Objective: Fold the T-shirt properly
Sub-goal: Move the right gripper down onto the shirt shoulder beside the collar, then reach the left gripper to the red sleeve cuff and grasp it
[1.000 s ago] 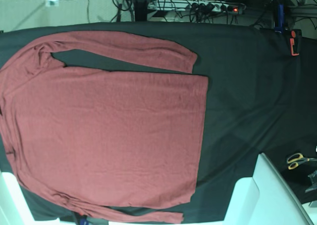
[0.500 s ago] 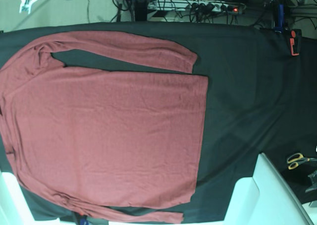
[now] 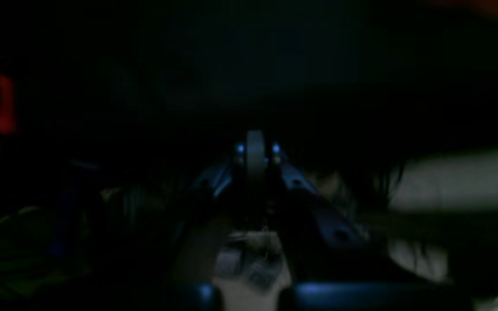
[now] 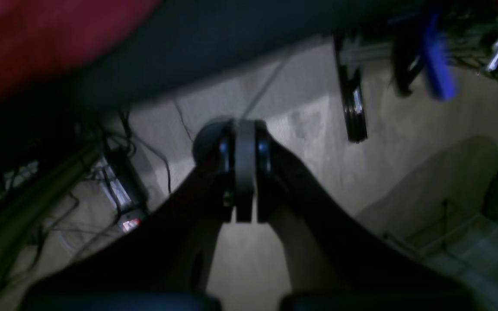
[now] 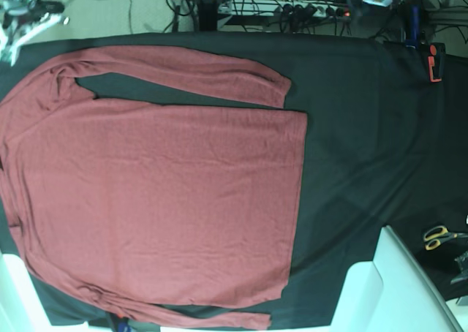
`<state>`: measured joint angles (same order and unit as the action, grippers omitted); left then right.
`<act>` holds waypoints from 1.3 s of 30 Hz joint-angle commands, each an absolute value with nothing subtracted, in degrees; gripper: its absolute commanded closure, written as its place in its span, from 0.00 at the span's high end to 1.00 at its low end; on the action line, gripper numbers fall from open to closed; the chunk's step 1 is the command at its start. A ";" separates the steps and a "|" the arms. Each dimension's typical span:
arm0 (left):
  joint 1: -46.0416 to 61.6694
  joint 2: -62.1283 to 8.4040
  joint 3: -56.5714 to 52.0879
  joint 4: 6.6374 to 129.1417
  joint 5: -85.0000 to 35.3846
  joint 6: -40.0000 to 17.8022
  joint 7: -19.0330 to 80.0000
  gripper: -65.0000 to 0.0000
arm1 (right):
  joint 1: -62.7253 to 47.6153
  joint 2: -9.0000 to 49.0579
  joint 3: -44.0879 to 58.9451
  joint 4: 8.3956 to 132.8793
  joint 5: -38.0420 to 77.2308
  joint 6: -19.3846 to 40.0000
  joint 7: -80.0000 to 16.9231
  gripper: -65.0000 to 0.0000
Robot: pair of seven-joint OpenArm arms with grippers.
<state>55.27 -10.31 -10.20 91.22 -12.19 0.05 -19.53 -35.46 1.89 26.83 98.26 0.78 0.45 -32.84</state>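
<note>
Viewing the bench, I find the T-shirt [image 5: 153, 193] spread flat, unfolded, across the left half of the black tablecloth [image 5: 365, 142]. Left gripper [image 3: 255, 151] and right gripper [image 4: 244, 151] have jaws pressed together, empty, off the bench. I judge a pinch may snag the tablecloth, because the knit is thin.

Base view evenly lit, sharp; left wrist v. dark, right wrist dim, blurred.

A robotics lab or workshop is showing here: a black tablecloth [image 5: 365, 127] is covering a work table, a power strip [image 5: 311, 10] and tangled cables [image 5: 292, 14] are lying along the upper edge of the frame, and scissors [image 5: 441, 237] are resting at lower right.
</note>
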 commanded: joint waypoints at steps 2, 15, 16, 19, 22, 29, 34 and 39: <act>55.96 -11.56 -11.03 94.37 -17.80 0.31 -20.88 0.00 | -33.54 2.51 28.44 99.91 0.57 0.22 -31.96 0.08; 46.46 -16.40 1.10 93.32 -30.46 0.22 -20.88 0.44 | -25.71 2.68 43.65 93.76 23.60 24.22 -33.10 0.74; 45.58 -16.40 2.07 92.53 -30.46 0.22 -20.88 0.44 | -25.01 2.95 44.35 92.70 23.96 24.31 -34.07 0.74; 43.47 -16.13 3.91 90.42 -30.55 0.22 -20.88 0.44 | -23.08 3.56 46.99 89.71 25.36 24.75 -36.18 0.75; 41.36 -16.04 5.49 88.22 -30.55 0.22 -20.88 0.44 | -21.76 4.35 48.92 86.64 27.56 31.16 -36.44 0.75; 37.32 -15.96 9.54 85.05 -30.64 0.22 -20.88 0.44 | -18.24 4.35 54.46 83.03 27.74 38.11 -40.75 0.74; 37.23 -16.31 10.51 85.58 -21.58 0.31 -20.97 0.44 | -18.51 5.93 53.93 83.12 27.74 38.11 -41.19 0.74; 37.14 -15.78 10.51 87.34 -19.56 0.31 -20.88 0.44 | -18.68 6.29 54.37 83.12 27.74 38.11 -41.19 0.74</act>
<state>36.67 -15.62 10.59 86.43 -19.70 0.43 -19.38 -18.52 5.50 54.06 82.26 26.83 37.98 -42.00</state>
